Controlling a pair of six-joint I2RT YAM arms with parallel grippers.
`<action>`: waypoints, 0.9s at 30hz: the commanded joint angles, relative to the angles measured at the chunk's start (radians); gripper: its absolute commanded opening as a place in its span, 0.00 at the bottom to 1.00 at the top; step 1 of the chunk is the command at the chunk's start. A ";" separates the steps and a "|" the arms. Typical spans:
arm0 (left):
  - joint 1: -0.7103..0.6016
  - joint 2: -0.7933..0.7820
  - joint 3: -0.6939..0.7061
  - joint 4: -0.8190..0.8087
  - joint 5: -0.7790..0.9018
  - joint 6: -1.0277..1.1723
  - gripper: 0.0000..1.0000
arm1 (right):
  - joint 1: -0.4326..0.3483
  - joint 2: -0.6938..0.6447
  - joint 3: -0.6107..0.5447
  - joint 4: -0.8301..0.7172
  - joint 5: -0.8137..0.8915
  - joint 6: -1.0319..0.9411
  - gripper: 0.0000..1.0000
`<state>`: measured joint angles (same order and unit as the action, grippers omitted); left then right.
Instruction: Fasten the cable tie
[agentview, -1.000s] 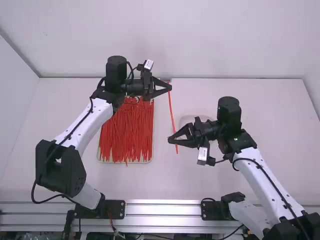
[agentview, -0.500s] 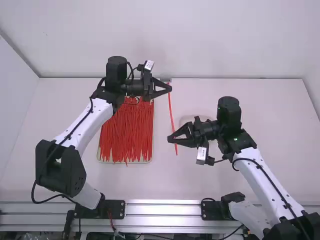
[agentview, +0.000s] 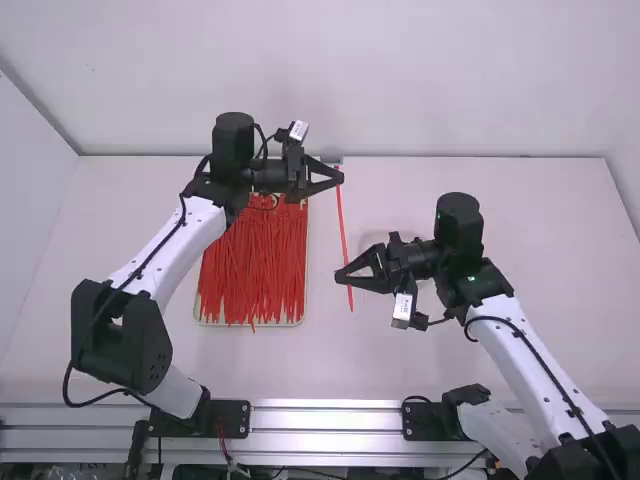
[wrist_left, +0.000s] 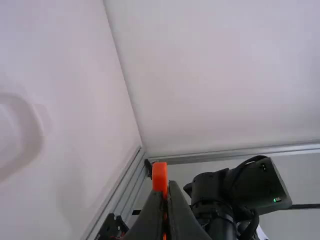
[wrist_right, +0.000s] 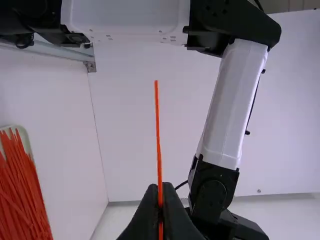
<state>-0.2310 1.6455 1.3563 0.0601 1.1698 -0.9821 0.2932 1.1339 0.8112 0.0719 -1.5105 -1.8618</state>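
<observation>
High view: the tie (agentview: 341, 225) is held above the table (agentview: 500, 200) between left gripper (agentview: 336, 179) and right gripper (agentview: 347, 273), so it can be looped. Left wrist: the head (wrist_left: 159, 176) is pinched tight. Right wrist: the strap (wrist_right: 157, 130) is clamped.

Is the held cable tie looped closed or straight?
Straight, unfastened. The cable tie runs as one line from the left gripper, shut on its head, to the right gripper, shut near its tail; no loop.
</observation>
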 joint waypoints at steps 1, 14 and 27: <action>-0.006 -0.003 -0.004 0.001 0.032 0.014 0.02 | -0.005 0.005 -0.007 0.003 -0.007 0.006 0.00; -0.006 -0.003 -0.008 0.000 0.086 0.128 0.01 | -0.004 0.005 -0.007 0.093 -0.008 0.275 0.00; -0.006 -0.003 -0.023 -0.026 0.071 0.168 0.02 | -0.005 0.005 -0.007 0.486 -0.009 0.969 0.00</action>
<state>-0.2310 1.6455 1.3396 0.0341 1.2118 -0.8368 0.2935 1.1343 0.8093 0.5503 -1.5131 -1.0775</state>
